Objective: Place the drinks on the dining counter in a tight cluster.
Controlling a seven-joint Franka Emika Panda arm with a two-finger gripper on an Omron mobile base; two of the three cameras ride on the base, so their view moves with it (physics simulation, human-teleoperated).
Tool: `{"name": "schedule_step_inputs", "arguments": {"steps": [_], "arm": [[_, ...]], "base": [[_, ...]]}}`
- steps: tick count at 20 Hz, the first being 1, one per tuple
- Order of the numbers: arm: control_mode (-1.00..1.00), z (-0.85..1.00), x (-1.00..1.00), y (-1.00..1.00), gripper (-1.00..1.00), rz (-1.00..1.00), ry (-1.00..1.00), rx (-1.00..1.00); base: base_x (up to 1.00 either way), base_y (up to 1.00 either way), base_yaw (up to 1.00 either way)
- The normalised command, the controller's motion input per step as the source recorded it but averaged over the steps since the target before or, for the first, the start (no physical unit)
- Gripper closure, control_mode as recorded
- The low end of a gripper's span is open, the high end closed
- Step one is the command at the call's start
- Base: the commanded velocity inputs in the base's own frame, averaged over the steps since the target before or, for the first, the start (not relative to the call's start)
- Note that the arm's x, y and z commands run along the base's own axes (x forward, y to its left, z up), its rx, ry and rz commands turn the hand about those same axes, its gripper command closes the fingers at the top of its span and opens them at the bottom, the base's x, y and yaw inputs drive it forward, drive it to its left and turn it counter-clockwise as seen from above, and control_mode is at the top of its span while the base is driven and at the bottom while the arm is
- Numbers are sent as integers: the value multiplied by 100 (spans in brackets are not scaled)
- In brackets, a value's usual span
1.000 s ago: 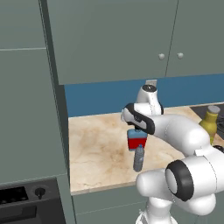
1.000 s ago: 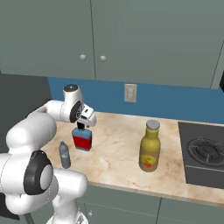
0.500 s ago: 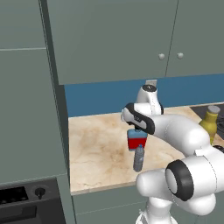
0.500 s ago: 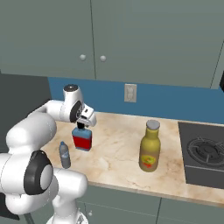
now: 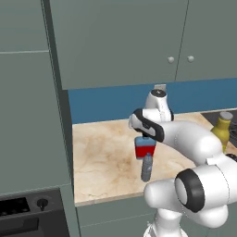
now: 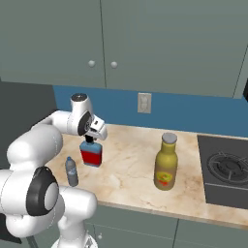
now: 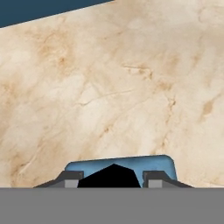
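Right base view, read from its left side: the slim water bottle (image 6: 71, 171) stands near the front edge of the beige worktop (image 6: 131, 167), the squat blue bottle (image 6: 91, 153) just behind it, and the amber bottle (image 6: 165, 162) well apart toward the stove (image 6: 227, 170). The hand (image 6: 90, 139) sits over the blue bottle's black cap with its fingers drawn in on the neck, so it looks to have hold of that bottle. Judging by this, the lift should go straight up, keeping the bottle upright and clear of the water bottle beside it, before any carry to the dining counter. Against a second ago, the bottles stand where they were; only the fingers have closed.
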Motion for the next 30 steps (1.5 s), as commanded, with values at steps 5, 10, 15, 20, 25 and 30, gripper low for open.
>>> {"name": "schedule_step_inputs", "arguments": {"steps": [5,10,15,20,25,30], "arm": [[-100,0,0,-38,100,-4,0,0],[-100,24,0,-57,100,-1,0,0],[-100,45,-8,-40,100,0,0,0],[-100,51,-55,-20,100,0,0,0],[-100,40,-75,-17,100,0,0,0],[-100,23,-57,-1,100,0,0,0]], "base": [[0,0,0],[0,0,0],[0,0,0],[0,0,0],[0,0,0],[0,0,0]]}}
